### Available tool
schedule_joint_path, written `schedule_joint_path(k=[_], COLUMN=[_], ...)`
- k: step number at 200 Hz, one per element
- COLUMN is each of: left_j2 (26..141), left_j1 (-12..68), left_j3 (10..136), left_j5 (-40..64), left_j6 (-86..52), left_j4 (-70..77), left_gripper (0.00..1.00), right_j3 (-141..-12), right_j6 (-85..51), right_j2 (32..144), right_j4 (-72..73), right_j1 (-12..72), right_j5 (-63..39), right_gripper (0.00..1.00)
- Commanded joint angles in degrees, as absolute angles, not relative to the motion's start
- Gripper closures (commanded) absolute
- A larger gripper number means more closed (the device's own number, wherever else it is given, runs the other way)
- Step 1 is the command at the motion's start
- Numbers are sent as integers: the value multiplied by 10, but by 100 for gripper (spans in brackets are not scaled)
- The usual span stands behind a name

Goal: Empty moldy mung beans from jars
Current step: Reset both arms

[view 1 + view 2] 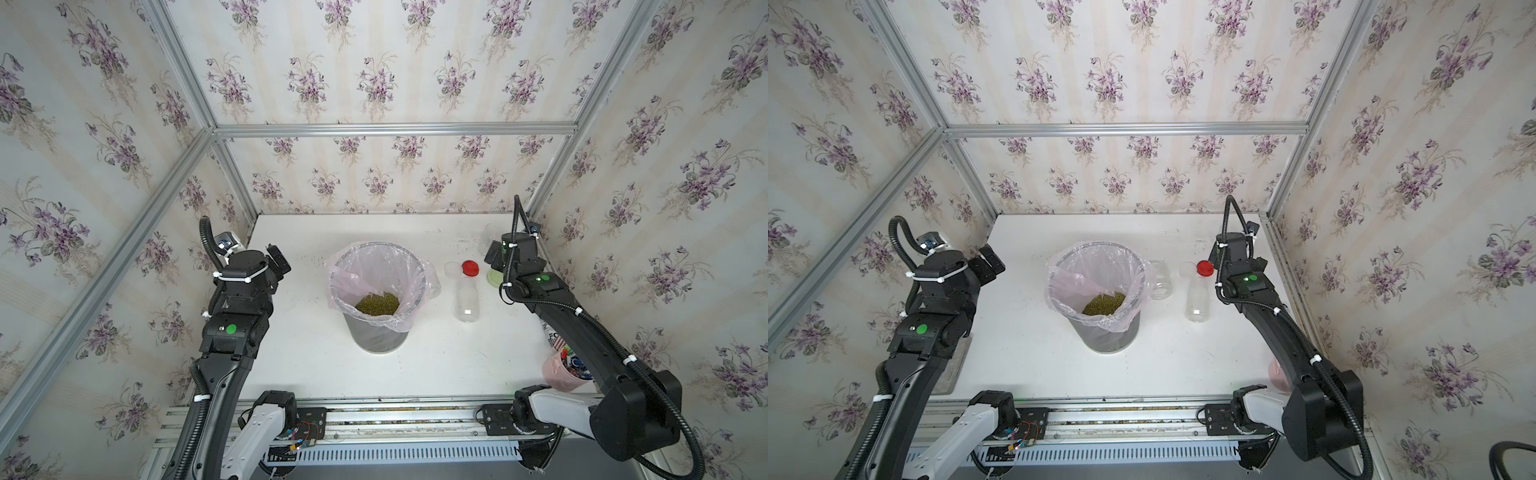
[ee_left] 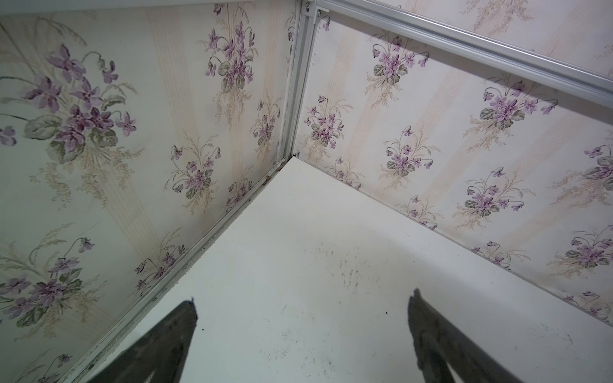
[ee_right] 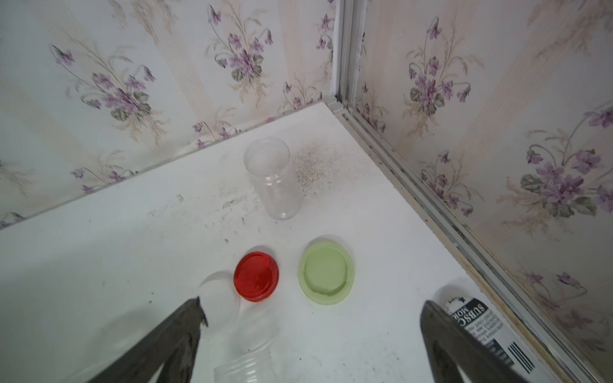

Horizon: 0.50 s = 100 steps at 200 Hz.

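The moldy mung beans (image 1: 377, 304) (image 1: 1104, 303) lie in a heap at the bottom of the lined grey bin (image 1: 345, 266) in both top views. One empty clear jar (image 1: 467, 301) (image 1: 1198, 301) lies on its side right of the bin, its mouth (image 3: 243, 366) in the right wrist view. A second empty jar (image 3: 273, 179) stands lidless near the back right corner. A third jar (image 1: 1160, 284) sits just right of the bin. The red lid (image 3: 256, 276), pale green lid (image 3: 326, 273) and translucent white lid (image 3: 219, 298) lie loose on the table. My right gripper (image 3: 313, 310) hangs open above them, holding nothing. My left gripper (image 2: 303, 300) is open over bare table at the back left.
A printed black-and-white can (image 3: 481, 331) lies along the right wall beside my right gripper. A pink bin (image 1: 561, 370) of colourful packets stands at the front right under the right arm. Pale grit (image 3: 310, 169) is scattered by the standing jar. Walls close in on three sides.
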<state>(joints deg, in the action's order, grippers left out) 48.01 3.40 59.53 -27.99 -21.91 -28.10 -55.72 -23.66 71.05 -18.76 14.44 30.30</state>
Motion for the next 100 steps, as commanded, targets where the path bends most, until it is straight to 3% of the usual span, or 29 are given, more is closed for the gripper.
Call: schedule_joint_path(k=[1,100], left_j2=[481,477], left_j1=[33,34], left_j3=[599,600], left_j5=[-285,-283], left_j6=[-227,-229], left_j4=[-279,-281], left_gripper=[0,0], right_j3=[-548,-463], right_j6=[-266,-306], right_j2=[718,739], right_j4=[-236,-263], right_j1=[140,112], right_j5=[273,169], right_gripper=[1,2])
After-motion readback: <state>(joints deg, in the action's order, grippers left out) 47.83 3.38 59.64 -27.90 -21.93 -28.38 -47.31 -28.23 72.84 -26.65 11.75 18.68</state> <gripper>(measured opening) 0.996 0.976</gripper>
